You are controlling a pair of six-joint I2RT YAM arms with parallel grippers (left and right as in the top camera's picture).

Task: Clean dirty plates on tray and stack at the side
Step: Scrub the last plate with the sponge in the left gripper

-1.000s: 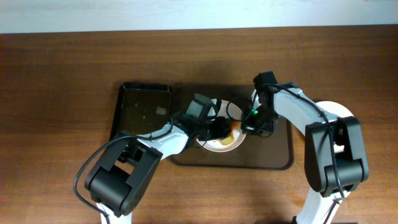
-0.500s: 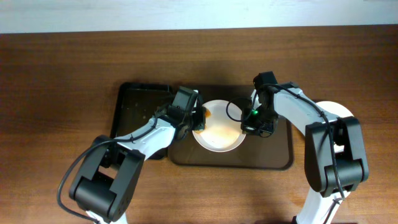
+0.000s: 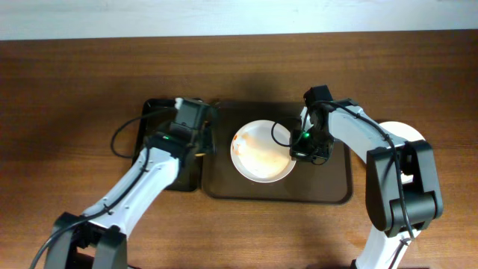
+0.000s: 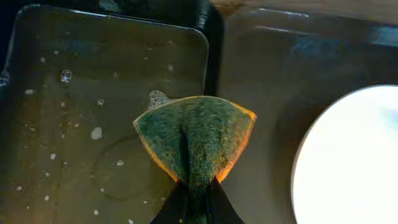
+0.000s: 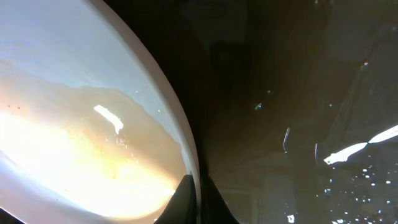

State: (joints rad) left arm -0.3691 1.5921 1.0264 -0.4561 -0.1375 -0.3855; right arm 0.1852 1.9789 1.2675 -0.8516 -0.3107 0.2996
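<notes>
A white plate (image 3: 261, 152) smeared with orange residue lies on the dark brown tray (image 3: 332, 190). My right gripper (image 3: 302, 146) is shut on the plate's right rim; the wrist view shows the rim (image 5: 186, 155) pinched between the fingers (image 5: 198, 202). My left gripper (image 3: 200, 137) is shut on a green and orange sponge (image 4: 194, 140) and holds it above the black water basin (image 3: 160, 123), at its right side. The plate's edge also shows in the left wrist view (image 4: 348, 162). A clean white plate (image 3: 407, 133) sits at the far right, partly under my right arm.
The basin (image 4: 74, 124) holds murky water with bubbles, next to the tray's left edge. Wooden table (image 3: 75, 75) lies all around. A cable loops near the left arm (image 3: 123, 138).
My left gripper has moved left with the sponge, from the plate to over the basin. The plate's surface is now uncovered. My right gripper has stayed on the rim.
</notes>
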